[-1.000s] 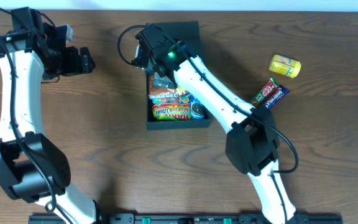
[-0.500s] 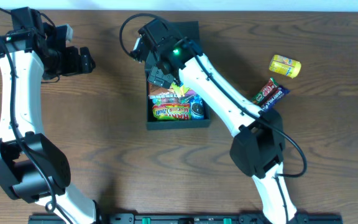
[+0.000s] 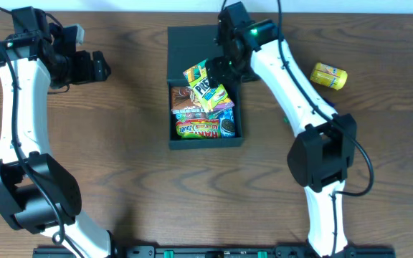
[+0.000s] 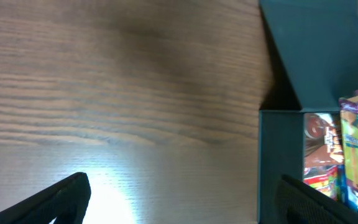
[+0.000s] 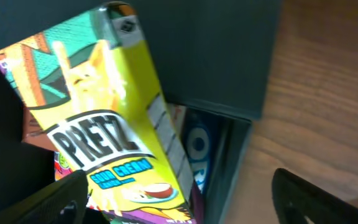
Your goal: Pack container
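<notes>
Container [image 3: 205,142] sits upper centre of the overhead frame, lid open. Left gripper [image 3: 95,68] and right gripper [image 3: 219,70] both have jaws apart and empty. Risk: the Pretz packet [image 3: 208,87] lies tilted on the other snacks and would likely foul the lid on closing.

"PRETZ" on yellow snack packet [image 5: 107,134]

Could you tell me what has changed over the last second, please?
The right hand drew back from over the box to its far right corner, open, leaving a Pretz packet lying tilted on the other snacks. The left arm, the box and the yellow can stayed put.
</notes>
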`<control>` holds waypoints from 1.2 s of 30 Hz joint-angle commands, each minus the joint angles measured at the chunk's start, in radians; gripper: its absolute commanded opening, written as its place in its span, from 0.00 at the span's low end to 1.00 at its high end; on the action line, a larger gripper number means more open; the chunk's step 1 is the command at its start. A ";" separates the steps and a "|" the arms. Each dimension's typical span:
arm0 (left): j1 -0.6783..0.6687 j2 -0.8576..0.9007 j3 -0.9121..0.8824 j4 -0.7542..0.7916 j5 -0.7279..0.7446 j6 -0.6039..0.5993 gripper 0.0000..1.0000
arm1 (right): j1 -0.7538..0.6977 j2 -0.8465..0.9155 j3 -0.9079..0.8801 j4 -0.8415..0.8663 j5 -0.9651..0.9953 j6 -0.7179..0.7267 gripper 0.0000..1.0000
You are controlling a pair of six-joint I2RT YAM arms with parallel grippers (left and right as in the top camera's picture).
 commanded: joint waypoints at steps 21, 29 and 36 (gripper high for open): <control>-0.347 0.135 0.006 0.438 0.364 0.009 0.95 | -0.393 -0.105 0.018 0.047 -0.471 -0.447 0.95; -0.346 0.209 0.018 0.444 0.369 -0.032 0.95 | -0.372 -0.105 0.018 -0.032 -0.496 -0.579 0.92; -0.333 0.209 0.057 0.345 0.344 0.047 0.95 | -0.315 -0.105 0.018 -0.105 -0.568 -0.580 0.87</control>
